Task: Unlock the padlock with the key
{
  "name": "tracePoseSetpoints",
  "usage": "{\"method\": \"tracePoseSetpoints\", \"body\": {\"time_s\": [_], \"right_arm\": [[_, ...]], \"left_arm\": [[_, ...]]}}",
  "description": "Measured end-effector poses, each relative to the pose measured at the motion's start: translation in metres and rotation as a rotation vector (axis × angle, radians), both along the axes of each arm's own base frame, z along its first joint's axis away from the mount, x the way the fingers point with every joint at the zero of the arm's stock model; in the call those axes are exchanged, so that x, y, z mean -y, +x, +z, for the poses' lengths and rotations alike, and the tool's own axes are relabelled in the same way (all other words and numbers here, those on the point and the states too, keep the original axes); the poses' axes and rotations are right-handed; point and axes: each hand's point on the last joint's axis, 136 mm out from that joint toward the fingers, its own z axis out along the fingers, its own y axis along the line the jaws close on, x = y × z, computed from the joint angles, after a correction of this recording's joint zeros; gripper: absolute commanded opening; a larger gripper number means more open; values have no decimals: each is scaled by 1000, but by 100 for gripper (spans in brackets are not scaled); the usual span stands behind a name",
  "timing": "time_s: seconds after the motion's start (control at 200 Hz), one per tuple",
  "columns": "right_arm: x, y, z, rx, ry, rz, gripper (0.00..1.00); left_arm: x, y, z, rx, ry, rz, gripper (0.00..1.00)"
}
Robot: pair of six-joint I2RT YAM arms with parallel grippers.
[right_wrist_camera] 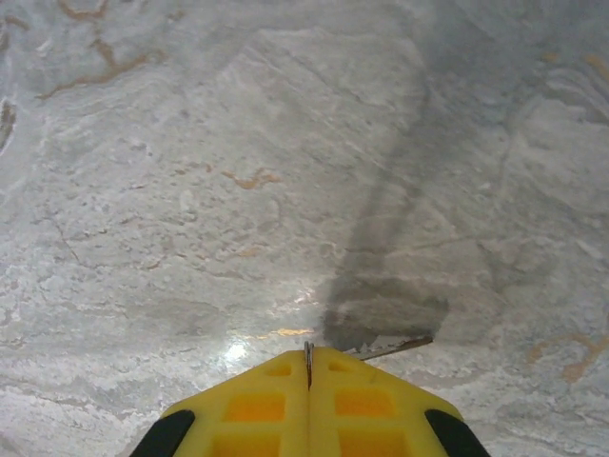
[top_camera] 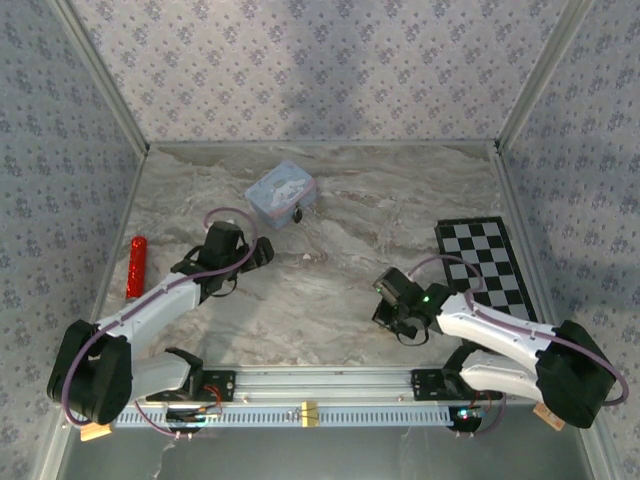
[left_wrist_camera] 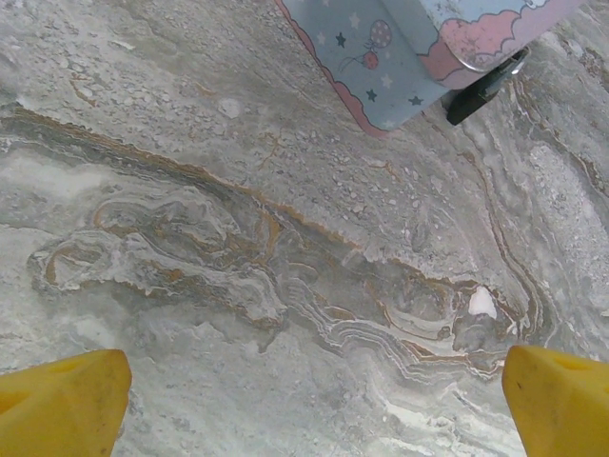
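- Against the tin's [top_camera: 282,190] near corner, we see the padlock [top_camera: 298,213].
- Near the tin, left gripper [top_camera: 263,250] gapes wide.
- Well apart from it, right gripper [top_camera: 384,300] pinches the key [right_wrist_camera: 398,346].

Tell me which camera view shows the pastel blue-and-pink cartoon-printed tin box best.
The top external view: the whole pastel blue-and-pink tin box sits inside the frame. The left wrist view catches one corner of the box, cut off at the top edge.
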Motion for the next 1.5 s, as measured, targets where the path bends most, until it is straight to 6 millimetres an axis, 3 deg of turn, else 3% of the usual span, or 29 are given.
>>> {"method": "tracePoseSetpoints", "body": {"time_s": [0.105,0.18,0.36,0.44,0.56,0.825,1.134,1.354,1.499], "right_arm": [[-2,3,4,8,-18,51,0],[-8,11,19,33,-28,116,0],[-39,51,94,209,1,280,0],[-46,62,116,272,20,312,0],[-49,74,133,322,41,335,0],[-72,91,184,441,136,378,0],[-105,95,232,538,262,437,0],[-121,88,254,581,323,476,0],[-123,87,253,578,328,482,0]], "left_arm": [[3,-2,0,-4,-5,-13,100],[7,-4,-1,-13,-13,-30,100],[35,-13,2,-20,-26,-143,100],[51,-16,7,5,-46,-215,100],[77,-17,22,101,-103,-327,100],[108,-27,54,330,-162,-571,100],[149,-63,110,593,-304,-943,100],[170,-76,136,649,-382,-1131,87],[174,-85,146,678,-406,-1198,65]]}}
